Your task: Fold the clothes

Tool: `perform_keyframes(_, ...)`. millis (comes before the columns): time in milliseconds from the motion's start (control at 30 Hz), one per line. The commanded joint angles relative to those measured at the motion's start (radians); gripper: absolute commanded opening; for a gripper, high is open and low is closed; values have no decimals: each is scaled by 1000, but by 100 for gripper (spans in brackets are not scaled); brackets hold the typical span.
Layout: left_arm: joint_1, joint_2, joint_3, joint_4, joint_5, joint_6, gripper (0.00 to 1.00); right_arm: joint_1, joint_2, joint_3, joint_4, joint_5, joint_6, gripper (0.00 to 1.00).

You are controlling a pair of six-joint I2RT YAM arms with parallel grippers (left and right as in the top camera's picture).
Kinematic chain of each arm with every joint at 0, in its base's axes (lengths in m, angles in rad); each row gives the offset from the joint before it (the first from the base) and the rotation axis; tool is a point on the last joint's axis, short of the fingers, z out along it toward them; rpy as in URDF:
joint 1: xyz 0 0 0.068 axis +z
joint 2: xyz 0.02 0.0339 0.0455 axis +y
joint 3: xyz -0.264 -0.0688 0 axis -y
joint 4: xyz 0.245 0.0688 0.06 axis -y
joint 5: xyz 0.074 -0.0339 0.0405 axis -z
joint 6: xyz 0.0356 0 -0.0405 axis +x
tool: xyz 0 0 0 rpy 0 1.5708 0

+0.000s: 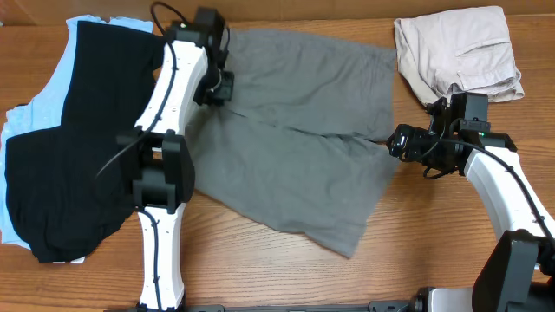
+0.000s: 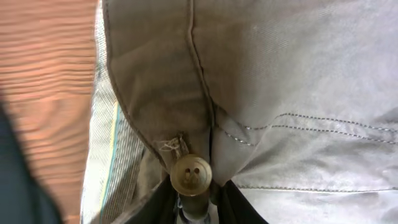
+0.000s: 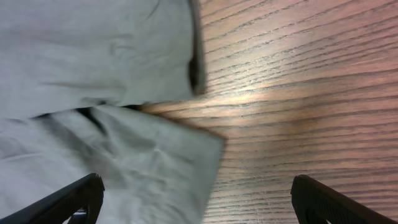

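The clothes, mid-grey shorts, lie spread flat across the middle of the table, waistband to the left and legs to the right. My left gripper holds the waistband up off the table; in the left wrist view it is shut on the grey cloth just below a pale button, beside the striped whitish inner band. My right gripper hovers at the leg hems, and in its wrist view it stands wide open over a hem corner with nothing held.
A black T-shirt lies on a light blue cloth at the left, under the left arm. Folded beige shorts sit at the back right, close behind the right gripper. Bare wooden table shows at the front right.
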Motion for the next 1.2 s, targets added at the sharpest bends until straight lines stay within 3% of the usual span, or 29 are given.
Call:
perform_keyframes(0,13,0,47,-33,-128,5,17,-7,-10,21,9,10,-7,100)
perform_keyframes(200,19,0,22,-58,-248,5,4,-7,-10,21,9,10,-7,100)
perform_keyframes(833,133,13,19,-67,-254,-132,5,-7,-8,21,8,10,-7,100)
perform_keyframes(867,137,13,19,-64,-255,-131,16,-7,-8,21,8,10,-7,100)
perform_keyframes(933,146,13,18,-61,-255,-131,45,-7,-8,21,5,10,-6,100)
perform_keyframes(967,153,13,15,-57,-255,-131,64,-7,-8,21,3,9,-6,100)
perform_keyframes(1033,168,13,15,-51,-253,-132,90,-7,-8,21,-6,3,-6,100)
perform_keyframes(1100,183,12,18,-55,-237,-131,100,-7,-8,21,-15,-21,-7,100)
perform_keyframes(1167,198,8,35,-80,-201,-130,100,-7,-8,21,-23,-43,-7,100)
